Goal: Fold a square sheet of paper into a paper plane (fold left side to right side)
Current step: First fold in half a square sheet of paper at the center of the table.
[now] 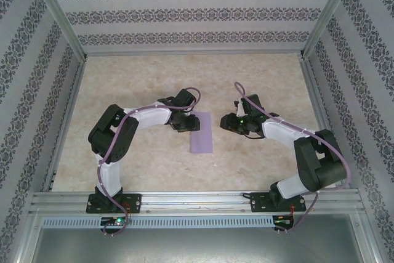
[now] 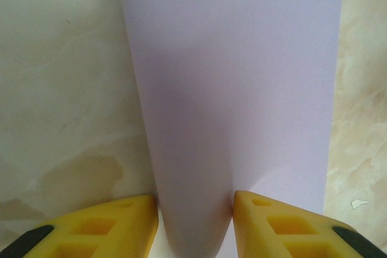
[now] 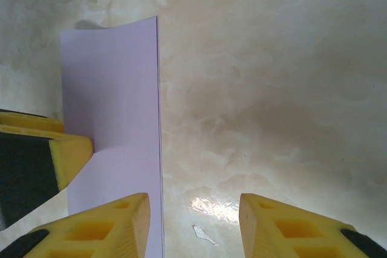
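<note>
Straddling the folded lilac sheet of paper (image 1: 201,137) with left gripper (image 2: 195,209) spread, right gripper (image 3: 193,203) spread at its right edge, empty; seeming flimsy, favouring an edge pinch.

Between the fingers (image 2: 103,228) of the left gripper (image 2: 195,209) we see the sheet of paper (image 2: 236,77): thin, matt and smooth, with no shine. The fingers look like hard yellow plastic with a dull satin finish, with black rubbery pads (image 3: 24,173) further back. Under the right gripper (image 3: 193,209) the table (image 3: 272,77) is a marble-patterned surface, smooth and glossy, with a bright glare between the fingertips. Behind the wrists, the arm shells (image 1: 111,173) are smooth plastic and the rail (image 1: 197,200) is brushed metal.
</note>
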Action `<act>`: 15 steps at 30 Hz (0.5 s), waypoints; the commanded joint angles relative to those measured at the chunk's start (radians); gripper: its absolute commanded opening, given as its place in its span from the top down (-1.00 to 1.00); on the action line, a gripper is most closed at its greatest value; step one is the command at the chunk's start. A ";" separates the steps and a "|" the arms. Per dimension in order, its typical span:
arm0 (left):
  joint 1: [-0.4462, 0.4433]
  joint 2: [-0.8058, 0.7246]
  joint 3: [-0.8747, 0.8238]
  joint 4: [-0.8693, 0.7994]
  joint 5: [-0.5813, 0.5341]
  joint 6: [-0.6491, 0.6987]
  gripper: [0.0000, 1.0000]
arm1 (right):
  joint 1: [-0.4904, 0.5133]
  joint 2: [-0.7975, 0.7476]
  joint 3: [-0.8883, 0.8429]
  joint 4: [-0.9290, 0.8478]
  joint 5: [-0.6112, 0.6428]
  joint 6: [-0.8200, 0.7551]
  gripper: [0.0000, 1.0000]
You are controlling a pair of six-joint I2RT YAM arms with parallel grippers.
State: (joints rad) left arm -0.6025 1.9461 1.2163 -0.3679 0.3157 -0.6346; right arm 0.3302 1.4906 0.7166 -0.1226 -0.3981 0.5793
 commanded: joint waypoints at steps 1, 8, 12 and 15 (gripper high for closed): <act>-0.053 0.126 -0.032 0.058 0.010 0.020 0.19 | 0.015 0.022 0.006 0.016 -0.031 0.006 0.14; -0.052 0.125 -0.033 0.060 0.007 0.012 0.19 | 0.055 0.074 0.026 0.056 -0.090 0.039 0.19; -0.052 0.126 -0.034 0.060 0.005 0.006 0.19 | 0.072 0.099 0.038 0.068 -0.117 0.052 0.21; -0.052 0.129 -0.035 0.060 0.006 -0.001 0.18 | 0.081 0.109 0.041 0.082 -0.128 0.065 0.23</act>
State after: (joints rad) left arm -0.6029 1.9469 1.2179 -0.3702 0.3130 -0.6350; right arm 0.3992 1.5856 0.7265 -0.0696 -0.4919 0.6231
